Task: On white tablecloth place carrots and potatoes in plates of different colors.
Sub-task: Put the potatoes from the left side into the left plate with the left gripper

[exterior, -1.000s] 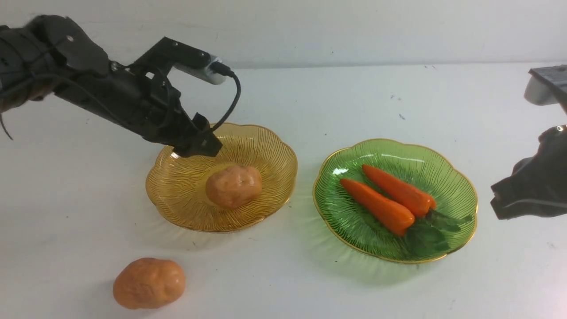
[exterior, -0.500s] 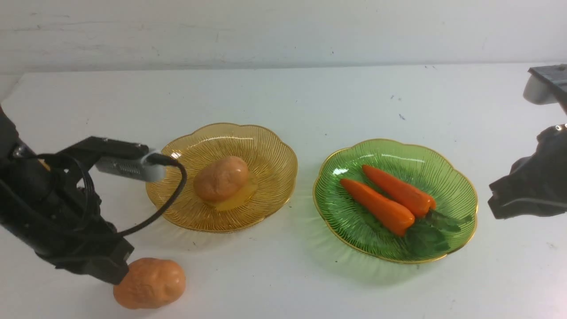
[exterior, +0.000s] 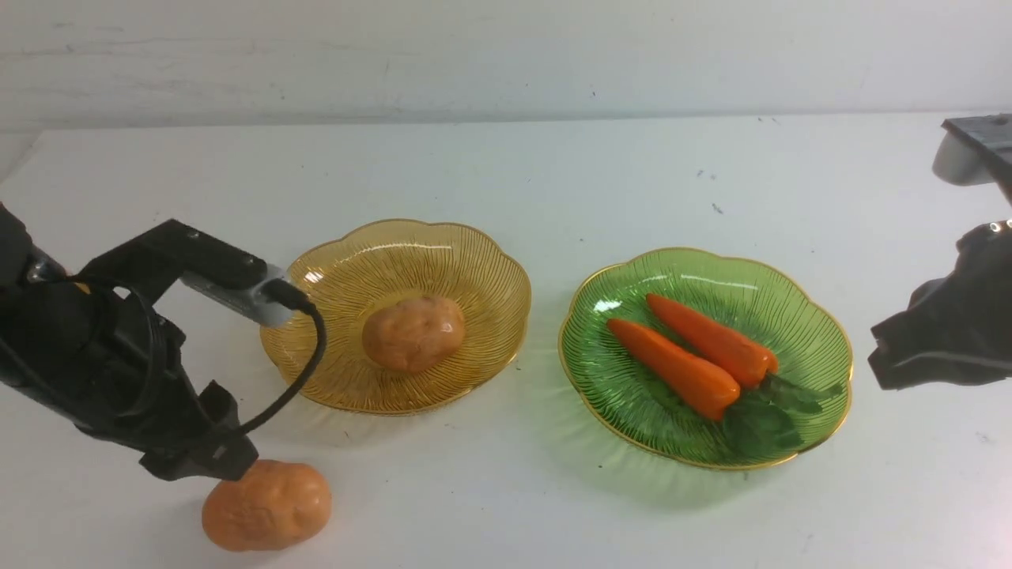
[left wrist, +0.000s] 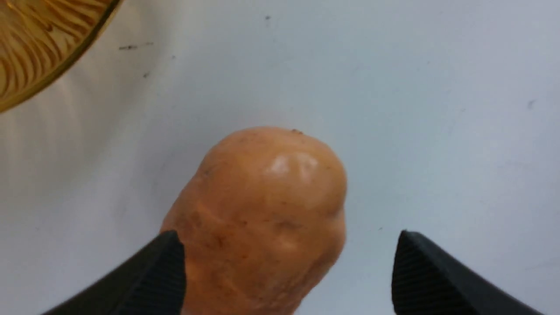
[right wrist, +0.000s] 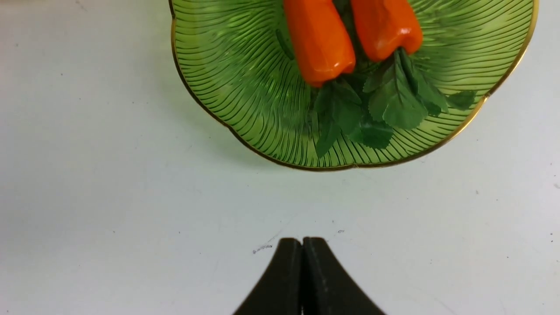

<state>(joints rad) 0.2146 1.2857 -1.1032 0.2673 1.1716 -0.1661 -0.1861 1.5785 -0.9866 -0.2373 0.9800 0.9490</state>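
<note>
The left gripper (left wrist: 288,267) has its jaws wide apart above the loose potato (left wrist: 267,205), not clamped on it – neither finger touches it yet. This potato lies on the white tablecloth (exterior: 506,174), near the amber plate (exterior: 316,356), at its robot-side left. The second potato (exterior: 413,333) rests in the middle of that plate. Just right of the amber plate sits the green plate (exterior: 806,348), with both carrots (exterior: 684,371) side by side inside. Farther right of the amber plate, the right gripper (right wrist: 302,249) has its jaws pressed together – empty. The cloth carries a few dark specks (exterior: 715,208); beyond the amber plate rises a pale wall (exterior: 506,55).
</note>
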